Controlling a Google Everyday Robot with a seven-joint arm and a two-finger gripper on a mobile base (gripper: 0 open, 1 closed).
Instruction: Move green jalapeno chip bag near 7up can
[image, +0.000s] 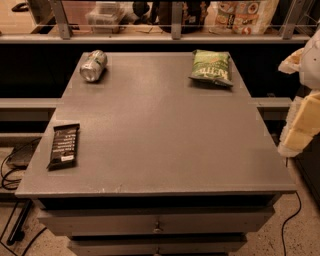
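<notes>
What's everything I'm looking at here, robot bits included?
table: one, grey, centre of view.
drawers: two, grey, under the table top.
7up can: one, silvery, lying on its side at the table's far left corner.
green jalapeno chip bag: one, green, table's far right corner.
bar wrapper: one, dark brown, flat, table's near left edge.
packages: several, mixed colours, shelf behind the table.
end effector: one, cream and white, right edge of view, beside the table, touching nothing on it.

— Where's the gripper (301, 125)?
— At the right edge of the scene, midway between near and far. It's a pale yellowish shape, partly cut off.
— And the arm (311, 57)?
— A whitish rounded segment just above it, also at the right edge.
</notes>
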